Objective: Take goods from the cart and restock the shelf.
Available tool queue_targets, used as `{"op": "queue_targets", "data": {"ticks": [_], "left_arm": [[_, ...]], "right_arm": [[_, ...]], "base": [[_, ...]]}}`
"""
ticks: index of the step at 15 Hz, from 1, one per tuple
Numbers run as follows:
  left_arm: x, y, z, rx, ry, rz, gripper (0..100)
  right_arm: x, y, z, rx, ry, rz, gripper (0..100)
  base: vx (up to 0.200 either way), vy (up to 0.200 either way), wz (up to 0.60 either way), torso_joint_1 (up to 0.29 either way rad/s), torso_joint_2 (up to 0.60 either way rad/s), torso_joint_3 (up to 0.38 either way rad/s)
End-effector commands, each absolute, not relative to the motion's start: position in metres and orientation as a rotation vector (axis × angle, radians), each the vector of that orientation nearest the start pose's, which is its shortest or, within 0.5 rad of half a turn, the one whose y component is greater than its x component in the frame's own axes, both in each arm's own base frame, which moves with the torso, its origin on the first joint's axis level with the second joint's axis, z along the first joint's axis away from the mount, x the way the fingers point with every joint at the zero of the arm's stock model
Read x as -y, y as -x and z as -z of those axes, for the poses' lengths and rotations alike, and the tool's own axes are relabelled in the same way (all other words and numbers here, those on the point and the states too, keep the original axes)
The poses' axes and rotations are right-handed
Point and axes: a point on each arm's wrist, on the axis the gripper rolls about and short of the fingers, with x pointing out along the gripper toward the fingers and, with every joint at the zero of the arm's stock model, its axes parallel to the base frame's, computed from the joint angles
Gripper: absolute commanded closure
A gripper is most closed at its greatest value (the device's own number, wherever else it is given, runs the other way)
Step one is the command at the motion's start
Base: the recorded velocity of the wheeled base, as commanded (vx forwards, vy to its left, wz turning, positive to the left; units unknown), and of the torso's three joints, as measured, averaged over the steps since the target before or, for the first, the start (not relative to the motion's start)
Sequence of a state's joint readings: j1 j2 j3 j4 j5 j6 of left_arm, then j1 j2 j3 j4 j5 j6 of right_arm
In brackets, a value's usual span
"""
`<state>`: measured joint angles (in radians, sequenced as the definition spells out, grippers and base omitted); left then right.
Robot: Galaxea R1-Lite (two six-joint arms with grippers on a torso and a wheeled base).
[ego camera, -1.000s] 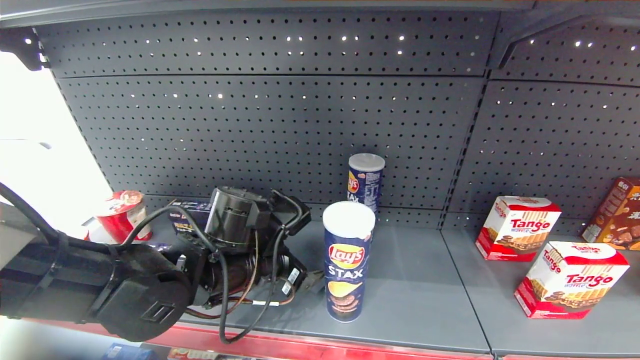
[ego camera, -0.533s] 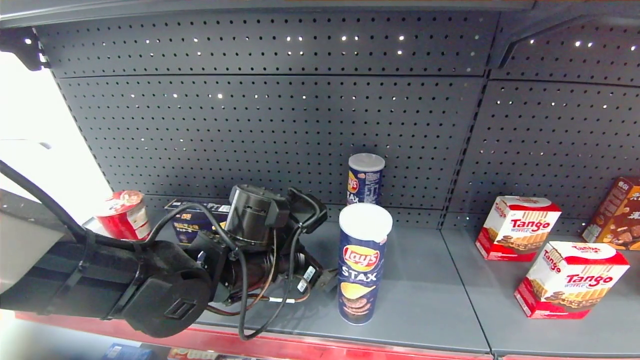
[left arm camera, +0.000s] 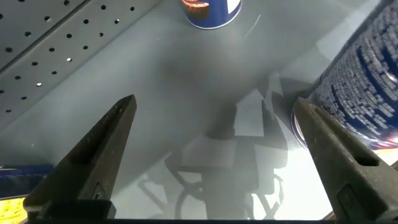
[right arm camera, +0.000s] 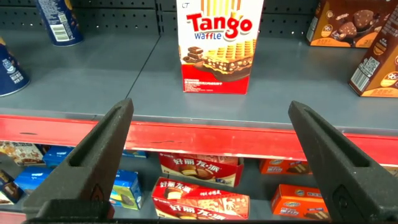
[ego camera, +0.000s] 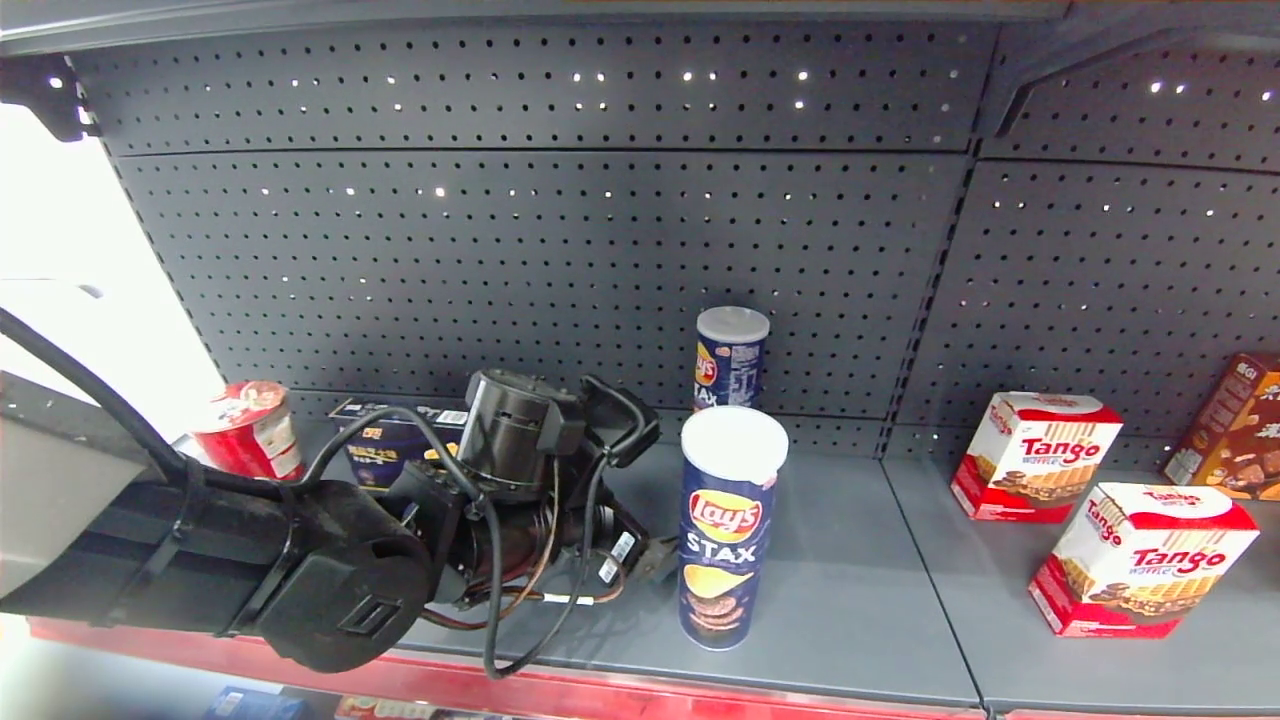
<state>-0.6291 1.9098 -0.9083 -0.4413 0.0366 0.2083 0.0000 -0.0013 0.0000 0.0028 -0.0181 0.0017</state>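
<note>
A blue chips can (ego camera: 730, 530) with a white lid stands upright near the front of the grey shelf (ego camera: 850, 600). A second, like can (ego camera: 731, 358) stands behind it at the pegboard. My left arm lies across the shelf, and its gripper (ego camera: 650, 553) sits just left of the front can. In the left wrist view this gripper (left arm camera: 214, 104) is open over bare shelf, with the front can (left arm camera: 364, 74) outside one finger and the back can (left arm camera: 211, 12) farther off. My right gripper (right arm camera: 211, 107) is open in front of the shelf edge, facing a wafer box (right arm camera: 217, 46).
A red cup (ego camera: 245, 430) and a dark blue box (ego camera: 385, 445) stand at the shelf's left, behind my arm. Two red-and-white wafer boxes (ego camera: 1035, 455) (ego camera: 1140, 560) and a brown box (ego camera: 1235, 430) stand at the right. Bare shelf lies between the cans and the wafer boxes.
My left arm and the front chips can have shifted to the right along the shelf, most of it in the first half second. The back can and the boxes have stayed put.
</note>
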Motion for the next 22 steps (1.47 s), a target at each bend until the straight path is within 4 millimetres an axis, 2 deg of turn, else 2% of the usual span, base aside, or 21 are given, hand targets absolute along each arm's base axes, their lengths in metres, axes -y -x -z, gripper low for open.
{"op": "queue_targets", "data": {"ticks": [1, 7, 9, 10, 13, 14, 15, 16, 17, 19, 22], "left_arm": [[0.205, -0.276, -0.124, -0.47, -0.385, 0.642, 0], [0.209, -0.272, -0.122, -0.476, -0.39, 0.649, 0], [0.203, -0.273, -0.119, -0.492, -0.389, 0.629, 0], [0.19, -0.278, -0.123, -0.489, -0.38, 0.591, 0], [0.158, -0.285, -0.159, -0.398, -0.328, 0.491, 0], [0.138, -0.279, -0.182, -0.346, -0.304, 0.439, 0], [0.132, -0.272, -0.191, -0.337, -0.299, 0.43, 0], [0.125, -0.258, -0.201, -0.339, -0.298, 0.428, 0], [0.114, -0.235, -0.208, -0.345, -0.302, 0.417, 0], [0.081, -0.175, -0.222, -0.301, -0.288, 0.355, 0], [0.03, -0.107, -0.228, -0.191, -0.229, 0.184, 0]], "right_arm": [[0.0, 0.023, -0.075, -0.003, -0.002, 0.018, 0], [0.0, 0.023, -0.075, -0.003, -0.002, 0.018, 0], [0.0, 0.023, -0.075, -0.003, -0.002, 0.018, 0], [0.0, 0.023, -0.075, -0.003, -0.002, 0.018, 0], [0.0, 0.023, -0.075, -0.003, -0.003, 0.018, 0], [0.0, 0.023, -0.075, -0.003, -0.003, 0.018, 0], [0.0, 0.023, -0.075, -0.003, -0.002, 0.018, 0], [0.0, 0.023, -0.075, -0.003, -0.002, 0.018, 0], [0.0, 0.023, -0.075, -0.003, -0.002, 0.018, 0], [0.0, 0.023, -0.075, -0.003, -0.002, 0.018, 0], [0.0, 0.023, -0.075, -0.003, -0.002, 0.018, 0]], "base": [[0.0, 0.0, 0.0, 0.0, 0.0, 0.0], [0.0, 0.0, 0.0, 0.0, 0.0, 0.0], [0.0, 0.0, 0.0, 0.0, 0.0, 0.0], [0.0, 0.0, 0.0, 0.0, 0.0, 0.0], [0.0, 0.0, 0.0, 0.0, 0.0, 0.0], [0.0, 0.0, 0.0, 0.0, 0.0, 0.0], [0.0, 0.0, 0.0, 0.0, 0.0, 0.0], [0.0, 0.0, 0.0, 0.0, 0.0, 0.0], [0.0, 0.0, 0.0, 0.0, 0.0, 0.0], [0.0, 0.0, 0.0, 0.0, 0.0, 0.0], [0.0, 0.0, 0.0, 0.0, 0.0, 0.0]]}}
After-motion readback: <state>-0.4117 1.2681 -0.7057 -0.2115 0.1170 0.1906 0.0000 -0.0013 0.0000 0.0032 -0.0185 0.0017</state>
